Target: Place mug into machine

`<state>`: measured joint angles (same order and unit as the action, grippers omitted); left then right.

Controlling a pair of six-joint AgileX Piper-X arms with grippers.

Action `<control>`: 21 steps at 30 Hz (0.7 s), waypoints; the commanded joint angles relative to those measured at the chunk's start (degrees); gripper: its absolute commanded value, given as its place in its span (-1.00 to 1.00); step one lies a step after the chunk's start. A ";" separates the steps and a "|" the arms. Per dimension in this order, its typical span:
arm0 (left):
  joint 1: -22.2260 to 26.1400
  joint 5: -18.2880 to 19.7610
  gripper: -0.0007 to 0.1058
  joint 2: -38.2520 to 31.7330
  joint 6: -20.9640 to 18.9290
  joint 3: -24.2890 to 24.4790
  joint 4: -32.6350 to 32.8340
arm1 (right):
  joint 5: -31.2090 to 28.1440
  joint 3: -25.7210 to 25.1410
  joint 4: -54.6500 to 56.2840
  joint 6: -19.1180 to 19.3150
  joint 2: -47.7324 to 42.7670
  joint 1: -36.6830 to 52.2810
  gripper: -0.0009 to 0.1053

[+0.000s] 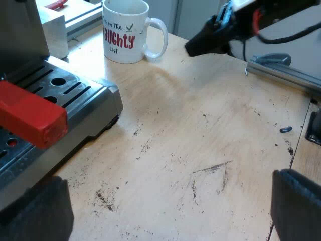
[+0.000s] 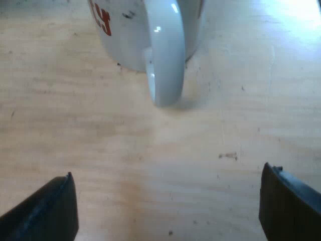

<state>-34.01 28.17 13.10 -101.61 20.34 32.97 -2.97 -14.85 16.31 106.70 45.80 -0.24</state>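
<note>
Right gripper (image 2: 168,206) has its 2 fingers spread wide and empty, low over the table (image 2: 225,140), just short of the mug (image 2: 125,35); left gripper (image 1: 165,211) is spread too, beside the machine (image 1: 100,103), whose tray (image 1: 75,88) lies under the red handle end (image 1: 32,118). The mug stands upright on the table, apart from the machine, its handle (image 2: 168,60) turned toward that gripper. Best to centre on the handle, close firmly, lift level, then set it on the tray

Bright, diffuse light in both views. Mug (image 1: 125,35) throws soft, faint shadow on table (image 1: 200,130). Right wrist view: small glints on mug handle (image 2: 165,55), table patch beyond mug blown white. Mild sheen on machine's metal tray (image 1: 95,100).
</note>
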 commanded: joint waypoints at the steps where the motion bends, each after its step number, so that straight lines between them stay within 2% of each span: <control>1: -0.28 0.38 0.55 0.03 0.11 0.16 -0.28 | -0.20 -0.12 -13.42 -0.33 5.02 -0.05 0.41; 6: -0.28 0.38 0.55 0.03 0.11 0.16 -0.28 | 0.42 -0.12 -26.94 -2.43 18.54 0.06 0.41; 10: -0.28 0.38 0.55 0.03 0.11 0.16 -0.28 | 0.65 -0.37 -35.79 -2.42 26.34 0.06 0.41; 15: -0.28 0.38 0.55 0.03 0.11 0.16 -0.28 | 0.64 -0.73 -43.29 -2.42 31.50 0.06 0.41; 21: -0.28 0.38 0.55 0.03 0.11 0.16 0.15 | 0.64 -3.45 -44.41 -2.42 34.35 0.06 0.40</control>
<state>-34.01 28.17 13.10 -101.61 20.34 32.97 -2.77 -17.51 -27.27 104.24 80.11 -0.24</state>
